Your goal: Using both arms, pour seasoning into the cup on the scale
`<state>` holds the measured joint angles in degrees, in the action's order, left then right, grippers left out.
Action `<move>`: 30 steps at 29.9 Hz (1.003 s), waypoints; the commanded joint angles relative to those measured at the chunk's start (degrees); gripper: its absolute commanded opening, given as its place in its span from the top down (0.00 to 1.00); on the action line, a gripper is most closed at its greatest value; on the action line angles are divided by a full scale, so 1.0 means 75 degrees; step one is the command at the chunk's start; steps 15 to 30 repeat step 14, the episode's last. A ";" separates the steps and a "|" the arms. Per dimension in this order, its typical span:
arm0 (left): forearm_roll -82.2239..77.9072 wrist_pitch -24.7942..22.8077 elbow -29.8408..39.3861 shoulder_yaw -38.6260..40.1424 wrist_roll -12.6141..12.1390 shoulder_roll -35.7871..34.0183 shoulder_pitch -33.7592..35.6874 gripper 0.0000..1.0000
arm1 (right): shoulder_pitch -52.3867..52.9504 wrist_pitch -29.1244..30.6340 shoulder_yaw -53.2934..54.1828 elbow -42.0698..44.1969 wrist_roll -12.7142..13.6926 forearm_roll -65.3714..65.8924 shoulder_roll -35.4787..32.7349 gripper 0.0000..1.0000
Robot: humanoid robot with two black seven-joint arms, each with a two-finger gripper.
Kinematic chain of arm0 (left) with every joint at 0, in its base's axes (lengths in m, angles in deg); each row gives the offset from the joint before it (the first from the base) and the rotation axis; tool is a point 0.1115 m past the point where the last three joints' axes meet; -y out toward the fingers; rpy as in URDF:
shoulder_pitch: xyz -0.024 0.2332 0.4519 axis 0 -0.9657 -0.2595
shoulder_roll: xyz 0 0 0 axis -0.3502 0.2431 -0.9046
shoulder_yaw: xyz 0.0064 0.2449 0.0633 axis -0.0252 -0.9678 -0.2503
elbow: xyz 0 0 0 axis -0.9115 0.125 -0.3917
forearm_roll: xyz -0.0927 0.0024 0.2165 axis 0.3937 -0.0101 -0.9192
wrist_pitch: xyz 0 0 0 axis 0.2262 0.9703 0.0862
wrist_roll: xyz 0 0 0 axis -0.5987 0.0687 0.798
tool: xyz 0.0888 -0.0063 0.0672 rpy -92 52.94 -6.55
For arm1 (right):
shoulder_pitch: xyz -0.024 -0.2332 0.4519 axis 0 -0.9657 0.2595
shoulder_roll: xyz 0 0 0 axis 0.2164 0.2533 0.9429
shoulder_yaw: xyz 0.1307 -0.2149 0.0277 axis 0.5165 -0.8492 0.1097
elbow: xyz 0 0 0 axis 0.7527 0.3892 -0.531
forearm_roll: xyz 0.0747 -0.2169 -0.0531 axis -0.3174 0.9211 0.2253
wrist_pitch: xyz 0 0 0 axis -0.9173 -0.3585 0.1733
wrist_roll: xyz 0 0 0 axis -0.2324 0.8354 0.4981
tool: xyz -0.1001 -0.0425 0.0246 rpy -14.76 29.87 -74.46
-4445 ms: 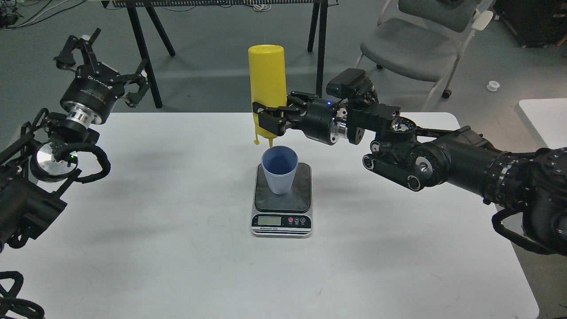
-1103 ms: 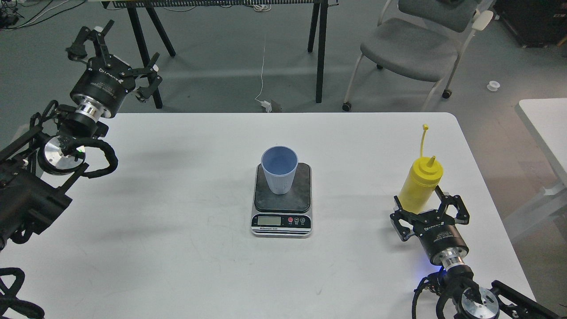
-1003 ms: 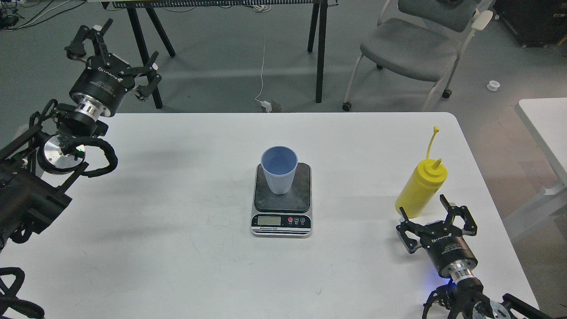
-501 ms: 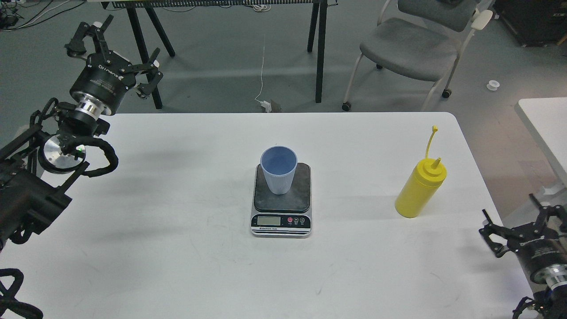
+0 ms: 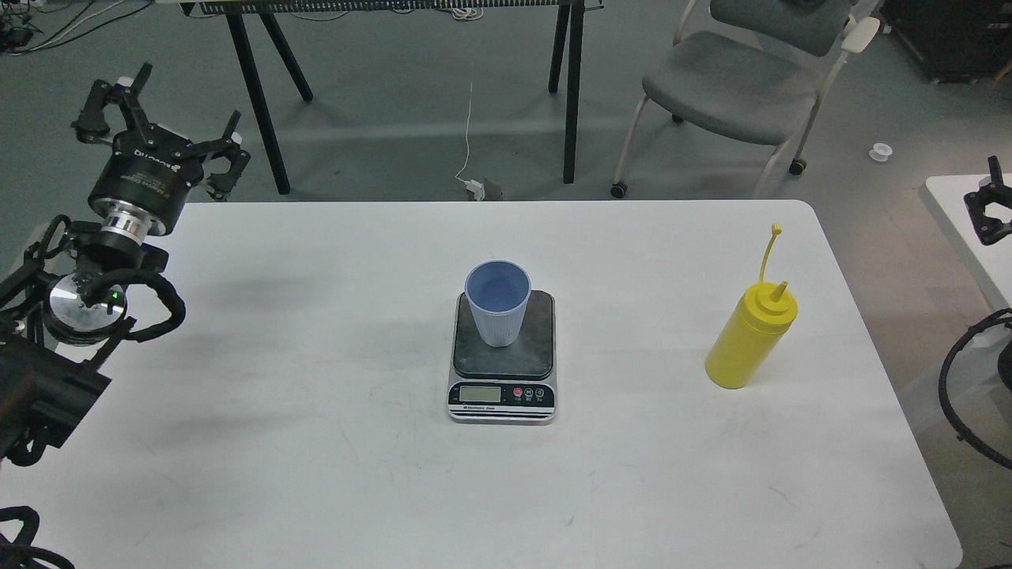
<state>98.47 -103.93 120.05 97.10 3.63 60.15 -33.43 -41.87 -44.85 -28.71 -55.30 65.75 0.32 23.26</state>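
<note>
The light blue ribbed cup (image 5: 498,304) stands upright on the dark platform of the small scale (image 5: 504,359) at the table's middle. The yellow seasoning bottle (image 5: 747,341) stands upright on the table's right side, apart from the scale, its tethered cap (image 5: 775,231) sticking up. My left gripper (image 5: 168,111) is open and empty, raised above the table's far left corner. Of my right gripper (image 5: 990,207) only a small black part shows at the right edge, well away from the bottle; its jaws cannot be made out.
The white table (image 5: 316,474) ends at its right edge near the bottle. A second white table (image 5: 957,213) stands to the right. A grey chair (image 5: 735,75) and black trestle legs (image 5: 571,87) stand behind on the floor.
The bottle, earlier held upside down over the cup, now stands on the right. My right gripper let go of it and drew back to the right edge. My left gripper shifted slightly left.
</note>
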 commanded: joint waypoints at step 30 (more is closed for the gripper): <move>0.0224 0.0002 -0.0049 0.0107 0.0064 0.0072 0.0030 0.01 | 0.1060 0.0000 -0.0409 0.1220 0.0260 0.0041 0.0914 0.00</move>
